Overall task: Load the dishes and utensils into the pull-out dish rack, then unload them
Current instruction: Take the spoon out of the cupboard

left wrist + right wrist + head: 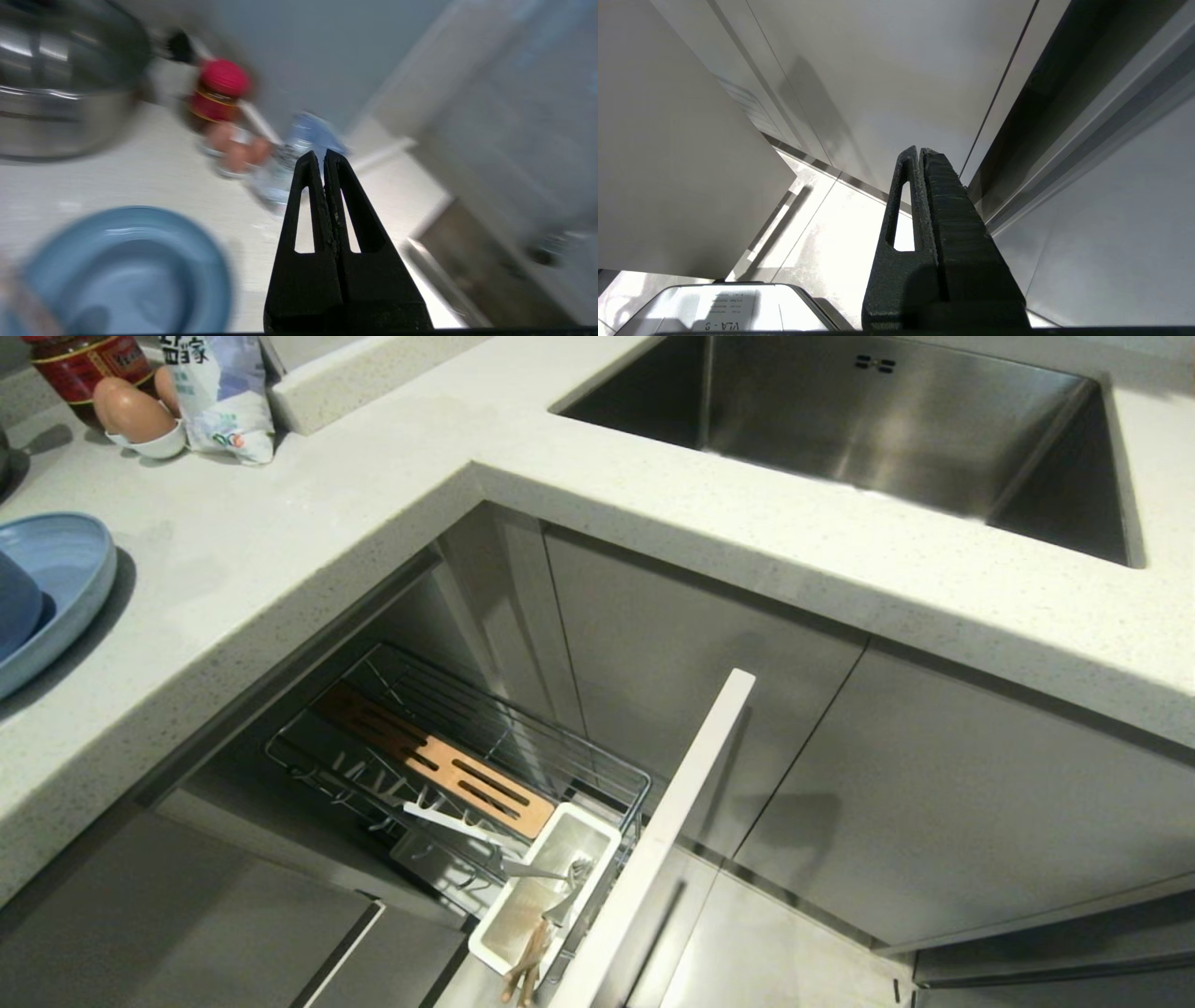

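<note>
Rack (448, 747) open above; countertop (280, 579) overhangs rear; front panel (653, 840) flanks.

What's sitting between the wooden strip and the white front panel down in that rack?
In the head view, the white cutlery box, holding the chopsticks and metal utensil, sits between the wooden strip and front panel.

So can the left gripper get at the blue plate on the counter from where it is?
Probably yes. In the left wrist view the left gripper hangs shut over the countertop, with the blue plate just below and nothing between them. It would need to open first.
</note>
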